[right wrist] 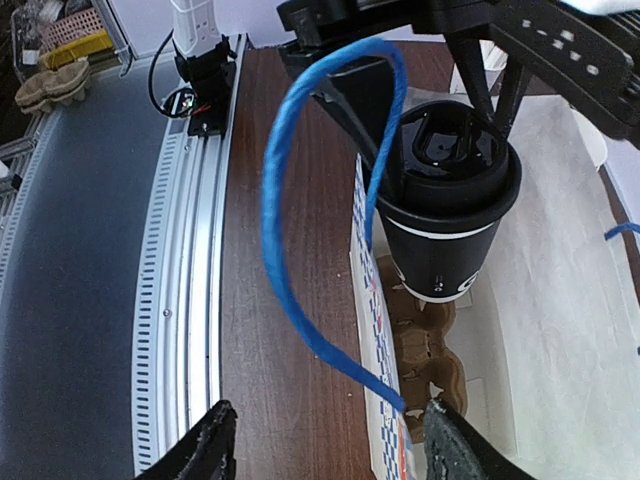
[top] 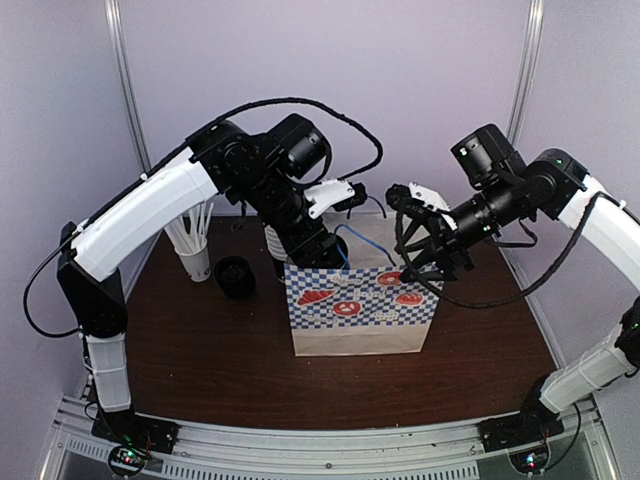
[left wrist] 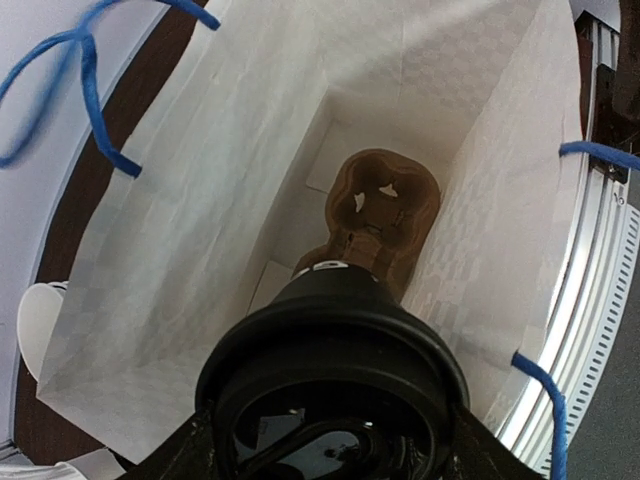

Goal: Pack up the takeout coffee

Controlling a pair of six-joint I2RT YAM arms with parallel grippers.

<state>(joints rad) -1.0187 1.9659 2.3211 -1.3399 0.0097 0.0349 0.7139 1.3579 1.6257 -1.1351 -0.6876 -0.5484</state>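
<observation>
Black-lidded coffee cup (right wrist: 445, 230) clamped in L claw (left wrist: 335, 445), hanging in mouth of paper bag (top: 360, 320) on tabletop (top: 200, 350), over brown cardboard carrier (left wrist: 385, 215); R claw (right wrist: 330, 445) fingers apart, gripping nothing; blue bag handle (right wrist: 275, 200) close by.

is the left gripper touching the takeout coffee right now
Touching. The right wrist view shows the left gripper clamping the takeout coffee by its lid, a finger on each side, holding it up in the mouth of the paper bag.
</observation>
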